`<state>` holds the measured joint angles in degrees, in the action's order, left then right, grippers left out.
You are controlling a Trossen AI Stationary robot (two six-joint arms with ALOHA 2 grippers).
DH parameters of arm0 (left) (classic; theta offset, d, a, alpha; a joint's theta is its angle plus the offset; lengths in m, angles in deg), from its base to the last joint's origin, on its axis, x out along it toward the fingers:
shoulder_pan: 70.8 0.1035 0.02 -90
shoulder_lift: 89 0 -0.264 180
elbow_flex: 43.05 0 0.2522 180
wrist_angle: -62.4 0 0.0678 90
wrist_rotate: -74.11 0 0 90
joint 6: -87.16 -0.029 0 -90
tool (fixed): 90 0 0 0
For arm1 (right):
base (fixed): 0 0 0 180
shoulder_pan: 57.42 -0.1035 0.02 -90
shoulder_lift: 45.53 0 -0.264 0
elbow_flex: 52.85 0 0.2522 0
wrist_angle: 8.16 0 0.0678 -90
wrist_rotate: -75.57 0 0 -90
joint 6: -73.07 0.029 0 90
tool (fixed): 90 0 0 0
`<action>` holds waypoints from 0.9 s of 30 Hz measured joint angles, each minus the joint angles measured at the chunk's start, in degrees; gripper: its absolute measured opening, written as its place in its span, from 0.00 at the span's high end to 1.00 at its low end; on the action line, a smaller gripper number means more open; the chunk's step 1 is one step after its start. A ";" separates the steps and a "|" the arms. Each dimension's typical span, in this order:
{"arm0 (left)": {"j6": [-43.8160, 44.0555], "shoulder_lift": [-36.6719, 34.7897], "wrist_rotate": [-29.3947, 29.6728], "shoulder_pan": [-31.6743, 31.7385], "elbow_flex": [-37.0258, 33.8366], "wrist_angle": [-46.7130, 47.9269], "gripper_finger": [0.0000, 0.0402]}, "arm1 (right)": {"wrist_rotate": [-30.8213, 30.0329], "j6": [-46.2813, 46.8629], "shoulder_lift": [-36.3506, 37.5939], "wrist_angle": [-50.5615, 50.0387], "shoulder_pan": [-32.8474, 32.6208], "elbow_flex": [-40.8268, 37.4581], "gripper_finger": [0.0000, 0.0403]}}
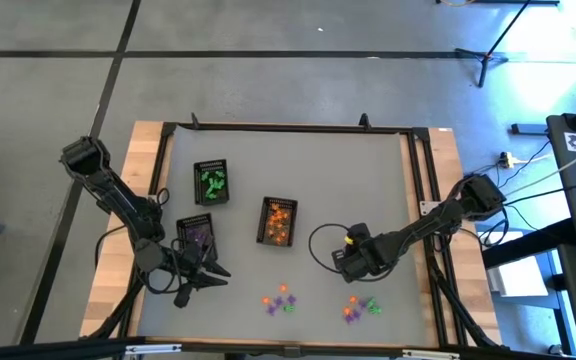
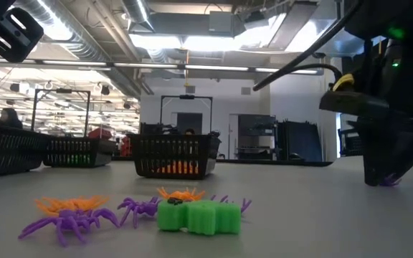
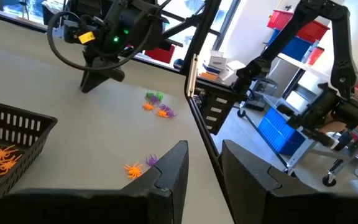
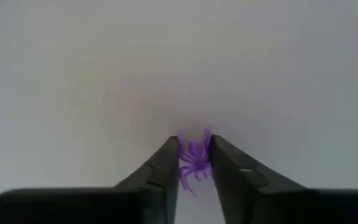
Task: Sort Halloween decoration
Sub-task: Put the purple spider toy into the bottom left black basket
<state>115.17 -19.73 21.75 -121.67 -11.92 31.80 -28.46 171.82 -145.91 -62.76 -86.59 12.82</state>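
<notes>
The Halloween decoration lies in two small heaps of orange, purple and green trinkets (image 1: 280, 300) (image 1: 361, 307) near the table's front edge. In the low view, purple spiders (image 2: 67, 222), an orange one (image 2: 70, 204) and a green piece (image 2: 198, 216) show close up. My right gripper (image 1: 352, 265) stands just behind the right heap, pointing down and shut on a purple spider (image 4: 194, 160). My left gripper (image 1: 211, 276) hangs open with nothing between its fingers (image 3: 178, 163), at the front left beside the tray of purple pieces (image 1: 197, 236). My right gripper pinches the purple spider's body (image 4: 195, 153) between its two fingers, near their free ends. The fingers come from above, pointing steeply down. Some legs (image 4: 188, 179) stick out of the gap. In the low view the spider (image 2: 391, 180) sits at table height; whether it rests on the table, I cannot tell.
Three black trays stand on the grey mat: one with green pieces (image 1: 211, 183) at the back left, one with orange pieces (image 1: 277, 221) in the middle, and the purple one. A black cable loops (image 1: 320, 240) beside my right arm. Bare mat lies at the far side.
</notes>
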 joint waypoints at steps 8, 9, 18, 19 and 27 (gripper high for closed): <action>0.11 0.00 0.00 0.00 0.00 0.00 0.78 | -1.41 -0.31 2.91 0.37 -0.07 -0.34 0.98; 0.11 0.00 0.00 0.00 0.00 0.02 0.78 | -1.74 -0.25 3.33 0.70 -0.07 -0.41 0.98; 0.12 -0.04 -1.90 -0.27 0.00 0.08 0.78 | -11.17 -5.28 5.19 17.94 -0.03 -0.39 0.96; 0.11 -0.41 -2.34 -0.63 -0.01 0.35 0.78 | -12.43 -7.24 5.19 21.78 0.05 -0.37 0.96; -2.90 -7.65 -2.02 -3.95 -0.04 0.14 0.78 | -19.36 -24.57 5.25 49.33 0.06 -0.28 0.96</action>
<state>112.27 -27.38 19.73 -125.62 -11.96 31.95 -47.82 147.25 -140.66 -13.42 -86.53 12.54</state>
